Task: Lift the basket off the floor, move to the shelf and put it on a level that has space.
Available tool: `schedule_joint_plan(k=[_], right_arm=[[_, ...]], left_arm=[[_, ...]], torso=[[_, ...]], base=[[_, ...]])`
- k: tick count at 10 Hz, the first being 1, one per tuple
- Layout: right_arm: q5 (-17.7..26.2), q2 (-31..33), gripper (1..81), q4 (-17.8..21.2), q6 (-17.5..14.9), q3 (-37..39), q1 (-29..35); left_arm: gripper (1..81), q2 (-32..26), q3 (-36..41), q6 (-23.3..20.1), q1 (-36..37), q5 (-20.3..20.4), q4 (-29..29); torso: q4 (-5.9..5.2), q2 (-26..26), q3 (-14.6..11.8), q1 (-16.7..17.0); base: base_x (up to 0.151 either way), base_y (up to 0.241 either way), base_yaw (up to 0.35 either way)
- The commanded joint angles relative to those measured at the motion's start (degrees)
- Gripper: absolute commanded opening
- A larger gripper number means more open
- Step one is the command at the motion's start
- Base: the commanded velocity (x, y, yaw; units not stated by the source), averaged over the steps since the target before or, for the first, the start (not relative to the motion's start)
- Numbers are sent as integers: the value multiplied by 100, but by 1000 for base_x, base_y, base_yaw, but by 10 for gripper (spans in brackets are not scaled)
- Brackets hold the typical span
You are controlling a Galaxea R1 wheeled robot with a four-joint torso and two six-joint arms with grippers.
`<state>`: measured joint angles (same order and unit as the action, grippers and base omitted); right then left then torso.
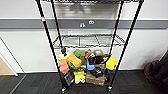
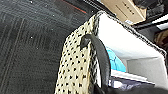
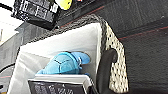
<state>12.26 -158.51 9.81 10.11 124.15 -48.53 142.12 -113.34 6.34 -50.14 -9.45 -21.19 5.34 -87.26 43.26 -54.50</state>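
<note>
Item: small beige woven basket (image 2: 75, 72) with pale fabric lining, holding a blue plush toy (image 3: 66, 62) and a dark box, seen close above the dark carpet floor (image 2: 27, 47); you cannot tell how the jaws stand at its dark handle loops (image 3: 105, 67). Ahead, the black wire rack (image 1: 87, 42): middle tier (image 1: 87, 41) bare, bottom tier crammed. Risk: uneven lifting tips the contents; the basket may catch the posts.

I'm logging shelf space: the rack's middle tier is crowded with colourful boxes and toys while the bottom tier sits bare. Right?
Not quite: it is reversed. In the head view the middle tier of the rack is a bare wire grid, and the colourful boxes and toys crowd the bottom tier.
</note>
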Motion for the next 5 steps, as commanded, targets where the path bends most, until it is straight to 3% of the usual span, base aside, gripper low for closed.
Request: schedule_joint_plan(k=[1,3,4,5], right_arm=[[171,133,10,126,-9,-164,665],[171,133,10,117,-17,-173,586],[162,186,10,117,-17,-199,550],[92,273,10,126,-17,-269,506]], left_arm=[[10,-201,83,34,518,-172,-79],[10,-157,66,-18,343,-163,-52],[10,-156,57,-53,298,-154,-43],[10,-166,92,-167,280,-84,-52]], torso=[[0,568,-436,368],[0,956,-716,621],[0,1148,-413,746],[0,1288,-488,841]], base=[[0,0,0],[0,0,0],[0,0,0],[0,0,0]])
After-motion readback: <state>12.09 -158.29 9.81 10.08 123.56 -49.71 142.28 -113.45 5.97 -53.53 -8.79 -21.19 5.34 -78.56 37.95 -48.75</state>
